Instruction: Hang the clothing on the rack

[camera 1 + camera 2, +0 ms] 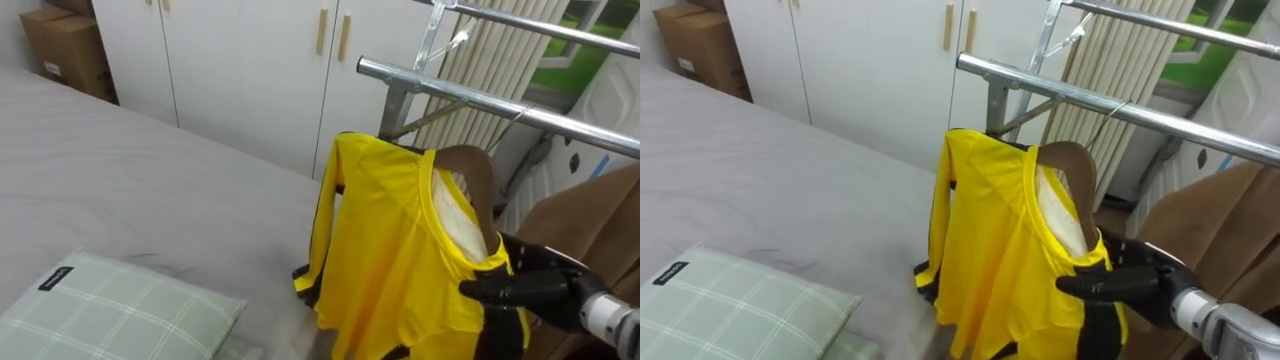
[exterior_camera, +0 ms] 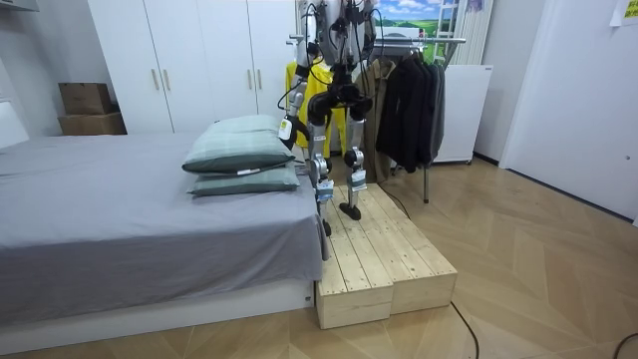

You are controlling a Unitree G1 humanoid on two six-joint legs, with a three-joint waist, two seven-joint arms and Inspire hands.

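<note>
1. Left of me, the bed [image 1: 150, 190] and wardrobe [image 1: 240, 70] bound the workspace.
2. Rack rail [image 1: 500, 105] crosses overhead; brown garments [image 1: 600, 220] crowd its right.
3. Yellow shirt [image 1: 390, 250] hangs below the rail, its collar resting against my open right hand [image 1: 535, 285].
4. Left hand [image 2: 286, 128] hangs beside the pillows [image 2: 239, 150].

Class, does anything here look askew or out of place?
Yes. The yellow shirt hangs tilted and bunched below the rail, its collar resting against the open right hand, not yet on the rail.

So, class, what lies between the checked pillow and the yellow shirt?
In the left eye view, only bare grey bedspread separates the pillow from the yellow shirt.
</note>
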